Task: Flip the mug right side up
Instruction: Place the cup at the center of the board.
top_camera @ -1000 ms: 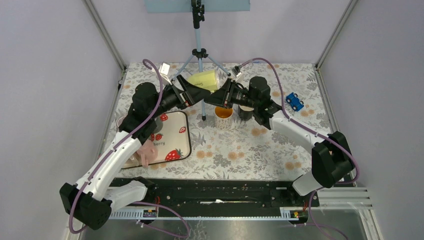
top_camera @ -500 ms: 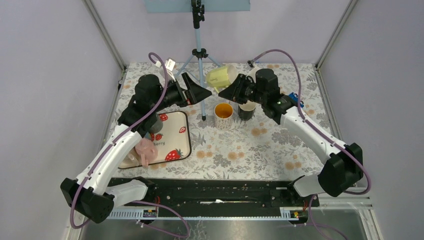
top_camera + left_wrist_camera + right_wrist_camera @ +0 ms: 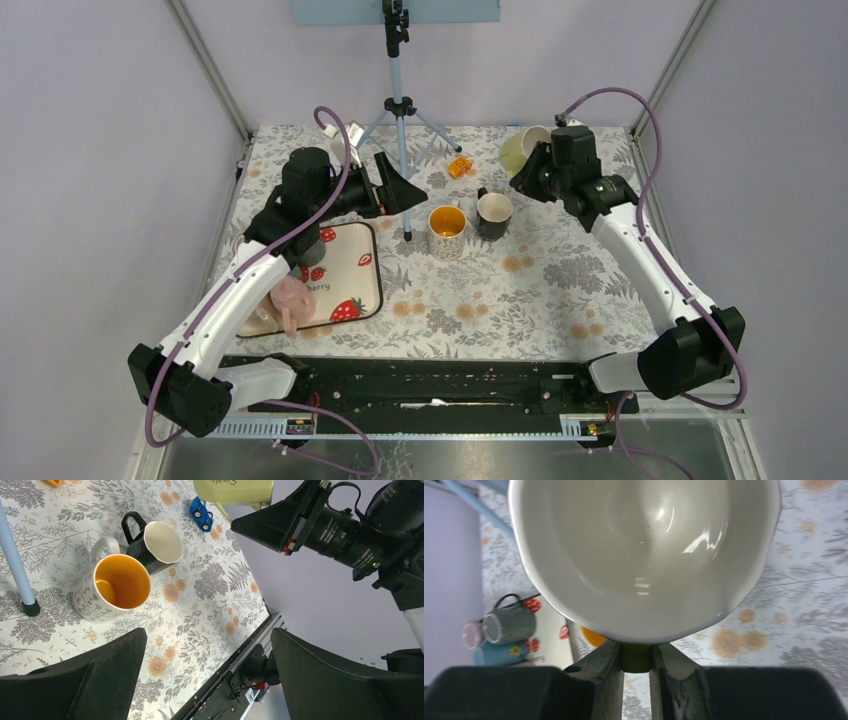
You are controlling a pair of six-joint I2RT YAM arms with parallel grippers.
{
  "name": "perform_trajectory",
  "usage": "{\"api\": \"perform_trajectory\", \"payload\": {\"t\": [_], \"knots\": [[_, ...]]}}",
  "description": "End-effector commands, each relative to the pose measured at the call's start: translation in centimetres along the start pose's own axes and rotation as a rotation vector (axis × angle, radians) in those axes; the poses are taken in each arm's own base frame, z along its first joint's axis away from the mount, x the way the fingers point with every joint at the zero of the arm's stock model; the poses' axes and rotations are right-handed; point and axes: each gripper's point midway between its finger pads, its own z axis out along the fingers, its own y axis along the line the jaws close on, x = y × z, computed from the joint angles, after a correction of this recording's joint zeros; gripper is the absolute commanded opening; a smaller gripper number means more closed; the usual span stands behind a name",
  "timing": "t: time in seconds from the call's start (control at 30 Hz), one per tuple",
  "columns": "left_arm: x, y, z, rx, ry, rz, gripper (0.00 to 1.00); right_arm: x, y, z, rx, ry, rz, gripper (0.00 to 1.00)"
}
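Only the right wrist view shows the right claw [image 3: 636, 660] pinching the mug [image 3: 644, 555] by its handle, right of the tripod [image 3: 398, 110]; the left claw [image 3: 207, 632] gapes empty.

Orange-lined mug [image 3: 447, 231] just beside black mug [image 3: 493, 213]; tripod [image 3: 398, 100] behind; strawberry tray [image 3: 350, 268] left; blue toy car [image 3: 201, 513].

The left gripper [image 3: 207, 632], its 2 fingers [image 3: 75, 680] wide apart, over the floral table [image 3: 210, 580]. Upright, side by side: orange-lined mug [image 3: 120, 585], black mug [image 3: 157, 545]; blue toy car [image 3: 201, 514] beyond. The right gripper [image 3: 250, 522] holds the yellow-green mug [image 3: 235, 491] aloft.
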Motion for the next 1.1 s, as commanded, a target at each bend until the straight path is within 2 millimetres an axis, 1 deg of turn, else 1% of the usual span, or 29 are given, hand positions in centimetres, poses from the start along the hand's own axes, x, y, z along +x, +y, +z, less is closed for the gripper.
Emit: {"api": "perform_trajectory", "payload": {"t": [0.0,0.1,0.17,0.4,0.6,0.63,0.77,0.9,1.07], "knots": [[-1.5,-2.3,-0.8,0.062,-0.044,0.077,0.99,-6.0,-1.5,-1.7,0.120,-0.182,-0.103,0.00],[-1.5,-2.2,-1.0,0.045,-0.047,0.091,0.99,-6.5,-3.4,-0.6,0.198,-0.175,-0.141,0.00],[-1.3,-1.9,-1.1,0.027,-0.043,0.097,0.99,-6.5,-4.4,0.5,0.226,-0.155,-0.152,0.00],[-1.0,-1.5,-1.4,0.002,-0.036,0.097,0.99,-6.0,-6.8,4.2,0.284,-0.092,-0.181,0.00],[-0.9,-1.3,-1.7,-0.010,-0.039,0.097,0.99,-4.8,-8.8,7.5,0.301,-0.026,-0.198,0.00],[-0.9,-1.2,-1.6,-0.014,-0.038,0.095,0.99,-4.4,-9.3,8.1,0.313,-0.008,-0.201,0.00],[-0.7,-0.9,-1.5,-0.024,-0.028,0.091,0.99,-3.3,-10.5,10.0,0.324,0.033,-0.209,0.00],[-0.5,-0.7,-1.5,-0.036,-0.022,0.083,0.99,-2.4,-11.3,11.4,0.332,0.052,-0.216,0.00],[-0.1,0.0,-1.3,-0.057,-0.017,0.065,0.99,-1.5,-12.2,12.5,0.348,0.070,-0.229,0.00]]}}
